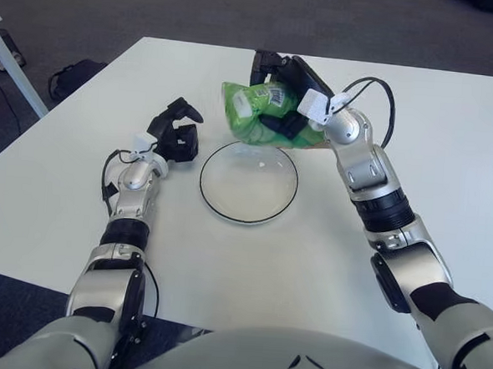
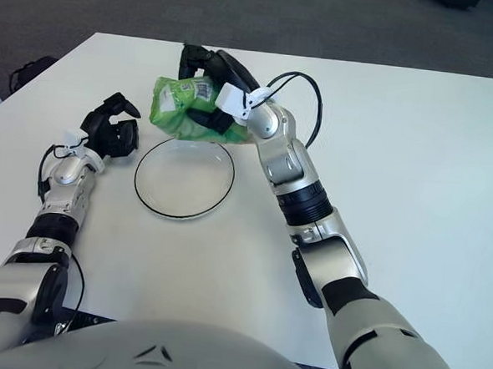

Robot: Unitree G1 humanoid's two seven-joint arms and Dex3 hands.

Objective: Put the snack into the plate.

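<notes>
Green snack bag [image 1: 259, 114] clasped in the black fingers [image 1: 277, 122] of the right hand [image 1: 283, 91], held up over the far rim of the plate [image 1: 248, 182], with the bag's lower edge showing against that rim; whether touching it or clear of it, impossible to tell. On the bag, a white label with a barcode near the top, facing up; lettering too small to read, no brand made out. Plate white with a thin dark rim line, nothing lying in it, sitting on the white table [image 1: 250, 260] toward the middle, somewhat nearer the left edge than the right. Left hand [image 1: 176, 134] just beside the plate's left side, fingers curled inward on nothing, forearm stretched back toward the near edge. A black cable [image 1: 377, 105] looped above the right wrist, beside a white tag-like piece [image 1: 317, 105] at the back of the hand. Off the table's far left corner, on the dark carpet [image 1: 90, 8], a black bag-like object [image 1: 73, 78] and a white table leg [image 1: 15, 70]. Near the plate, only the two hands and the bag.
</notes>
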